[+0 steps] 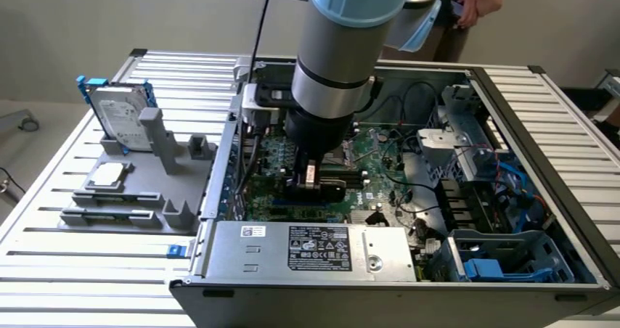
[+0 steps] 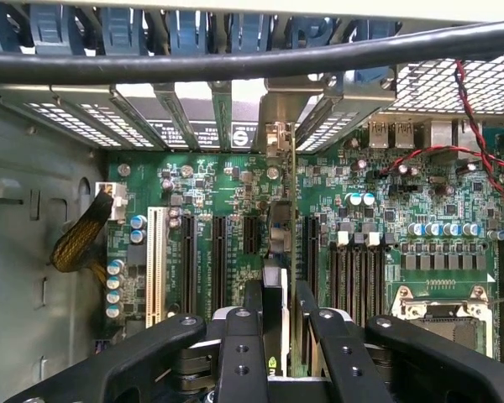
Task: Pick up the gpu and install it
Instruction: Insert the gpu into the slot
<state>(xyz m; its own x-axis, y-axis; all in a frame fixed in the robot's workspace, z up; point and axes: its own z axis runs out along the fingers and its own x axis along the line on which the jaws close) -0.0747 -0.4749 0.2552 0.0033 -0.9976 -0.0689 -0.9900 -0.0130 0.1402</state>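
Nearest the wrist camera is the gripper. Its black jaws are clamped on the gpu, one on each face, so you see the card edge-on as a thin upright blade between them. Its long axis runs straight away from the jaws, parallel to the black expansion slots and the white slot on the green motherboard. The silver bracket at the far end sits right at the row of rear slot covers. You cannot tell whether the card's lower edge has entered a slot; the jaws hide it. A little white and green shows on the card near the jaws.

In the exterior view, the gripper is down inside the open computer case, over the motherboard and just behind the power supply. On the tabletop, at the exterior view's left, a grey holder carries the hard drive, well apart from the arm.
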